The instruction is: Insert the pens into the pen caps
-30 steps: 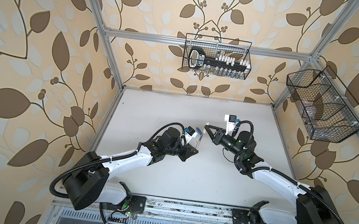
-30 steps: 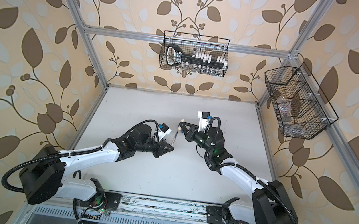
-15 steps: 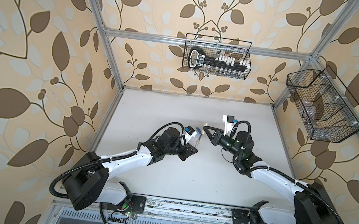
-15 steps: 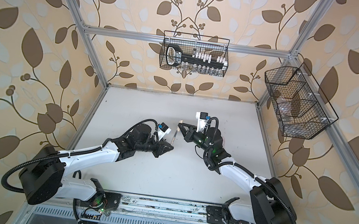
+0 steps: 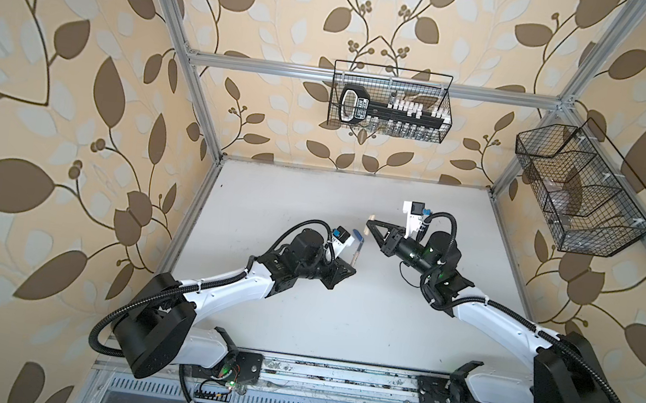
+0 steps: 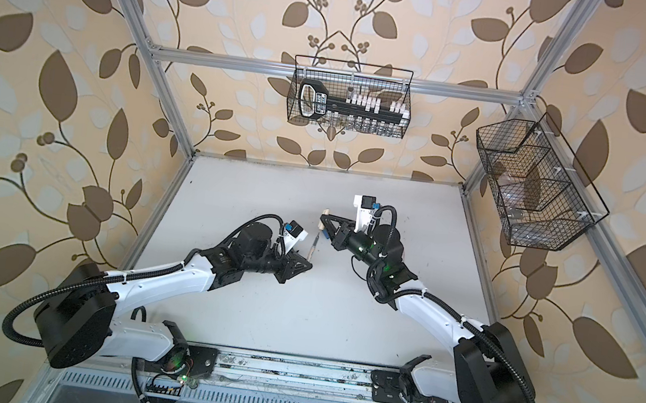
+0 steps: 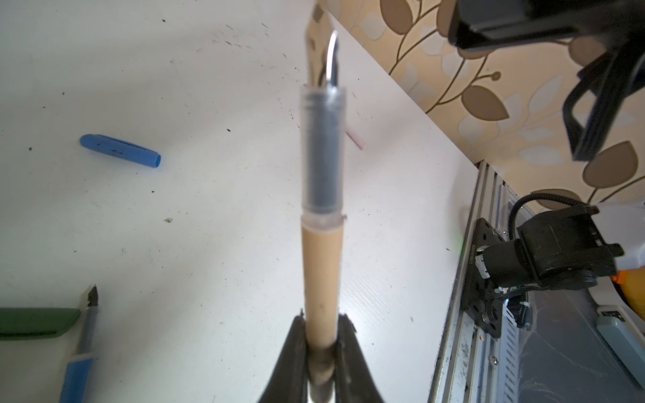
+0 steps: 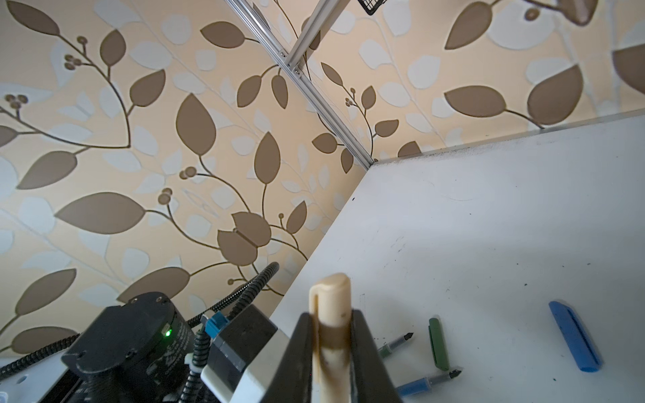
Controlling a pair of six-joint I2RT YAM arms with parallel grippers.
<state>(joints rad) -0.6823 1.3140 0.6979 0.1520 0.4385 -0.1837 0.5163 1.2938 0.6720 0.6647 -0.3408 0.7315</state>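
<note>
left gripper (image 7: 321, 328) pinching the tail of the tan pen (image 7: 321, 265), clear section and dark nib sticking out free; right gripper (image 8: 331, 324) pinching the tan cap (image 8: 331, 296) mid-length, rounded closed end showing past it; both held off the bench (image 7: 209, 244), near each other but apart. Look light, rigid, slick plastic that could twist in a grip, nib the fragile bit; hold barrel and cap wall, never the tip; farther out on the bench lie blue pen (image 8: 425, 382), green pen (image 8: 396, 343), green cap (image 8: 438, 343), blue cap (image 8: 576, 336), a pale pink piece (image 7: 356, 138) half hidden

Left hand (image 5: 351, 272) and right hand (image 5: 370, 224) clamped, tips facing.
</note>
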